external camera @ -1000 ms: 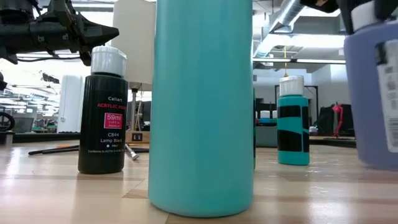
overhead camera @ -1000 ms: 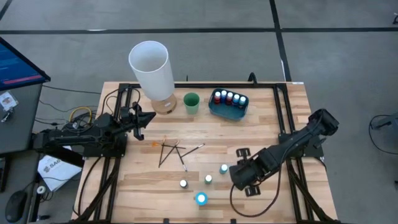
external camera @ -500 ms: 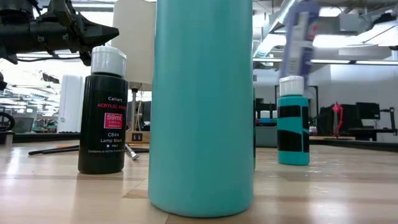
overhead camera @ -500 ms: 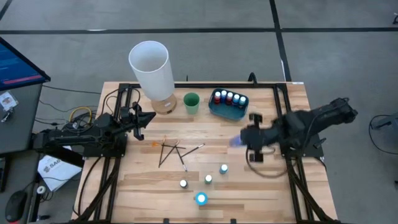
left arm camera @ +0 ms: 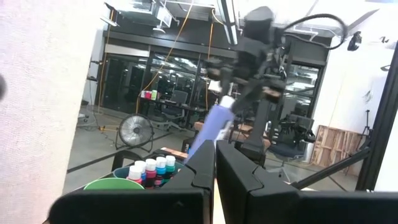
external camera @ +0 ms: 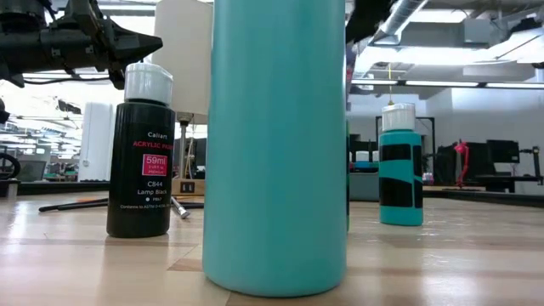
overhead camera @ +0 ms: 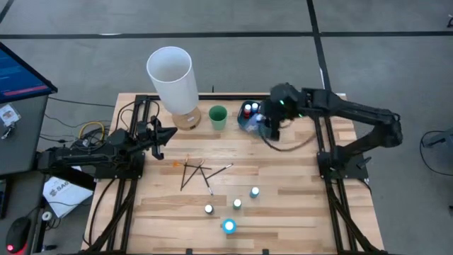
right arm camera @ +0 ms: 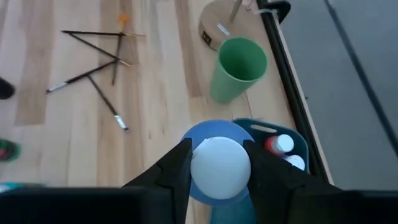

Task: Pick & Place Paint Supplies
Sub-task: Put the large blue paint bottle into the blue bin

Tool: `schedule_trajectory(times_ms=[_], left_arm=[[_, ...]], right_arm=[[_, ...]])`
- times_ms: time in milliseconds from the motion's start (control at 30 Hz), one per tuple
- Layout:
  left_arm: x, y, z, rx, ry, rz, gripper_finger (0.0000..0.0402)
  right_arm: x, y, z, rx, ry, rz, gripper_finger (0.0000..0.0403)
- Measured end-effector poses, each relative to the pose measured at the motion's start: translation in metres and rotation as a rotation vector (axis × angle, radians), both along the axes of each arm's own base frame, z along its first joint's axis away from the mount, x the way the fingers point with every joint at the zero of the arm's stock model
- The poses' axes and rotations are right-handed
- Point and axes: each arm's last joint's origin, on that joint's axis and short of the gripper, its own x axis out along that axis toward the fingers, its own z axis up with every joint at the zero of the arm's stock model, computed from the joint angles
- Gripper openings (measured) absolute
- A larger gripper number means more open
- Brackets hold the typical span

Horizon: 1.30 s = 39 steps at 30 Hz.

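Observation:
My right gripper [overhead camera: 267,125] is over the near side of the blue tray [overhead camera: 277,126], shut on a lavender-blue bottle with a white cap [right arm camera: 220,166]. The tray holds several white-capped bottles [overhead camera: 259,110]. Three small bottles [overhead camera: 236,204] and a larger teal one [overhead camera: 228,227] stand upright on the near part of the table. Thin dark brushes [overhead camera: 197,172] lie crossed at the middle. In the low view the teal bottle [external camera: 274,144] fills the front, with a black one [external camera: 140,166] beside it. My left gripper [overhead camera: 161,134] waits, shut, at the left edge. My right gripper pinches the lavender-blue bottle between its two fingers [right arm camera: 176,172], one on each side of its upper part by the white cap [left arm camera: 227,102]. The fingers come from above, pointing down. The bottle is lifted clear and hangs tilted [left arm camera: 207,129] above the tray's bottles [left arm camera: 153,168].
A green cup [overhead camera: 218,117] stands just left of the tray, and a tall white cylinder [overhead camera: 170,76] on a round wooden base stands left of that. Black frame rails run along the table's left and right sides [overhead camera: 320,134]. Bare wood lies between the brushes and the tray.
My right gripper has swung from the near right part of the table, beside the standing bottles, up and toward the far edge, ending over the blue tray. It has carried the lavender-blue bottle with it, lifted clear of the table. The left arm kept still.

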Motion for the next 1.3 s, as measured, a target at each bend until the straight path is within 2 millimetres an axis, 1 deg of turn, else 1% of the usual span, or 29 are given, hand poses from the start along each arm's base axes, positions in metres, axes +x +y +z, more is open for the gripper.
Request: schedule_trajectory(times_ms=[167,333,533,733,967,1100,1200,1300], left_arm=[[0.0,0.0,0.0,0.001,-0.001,0.0,0.0002],[0.0,0.0,0.0,0.001,-0.002,0.0,0.0002],[0.0,0.0,0.0,0.001,-0.003,0.0,0.0002],[0.0,0.0,0.001,0.001,-0.005,0.0,0.0002],[0.0,0.0,0.001,0.002,-0.008,0.0,0.0002],[0.0,0.0,0.001,0.002,-0.008,0.0,0.0002],[0.0,0.0,0.001,0.002,-0.008,0.0,0.0002],[0.0,0.0,0.001,0.002,-0.008,0.0,0.0002]], right_arm=[[0.013,-0.039,-0.024,0.025,0.083,-0.042,0.0122],[0.022,-0.066,-0.043,0.071,0.114,-0.055,0.0129],[0.028,-0.082,-0.06,0.107,0.158,-0.043,0.0116],[0.037,-0.099,-0.077,0.108,0.175,-0.046,0.0132],[0.045,-0.118,-0.095,0.149,0.159,-0.015,0.0116],[0.045,-0.128,-0.105,0.185,0.166,-0.023,0.0129],[0.047,-0.132,-0.108,0.189,0.16,-0.024,0.0136],[0.047,-0.135,-0.109,0.187,0.144,-0.021,0.0126]])
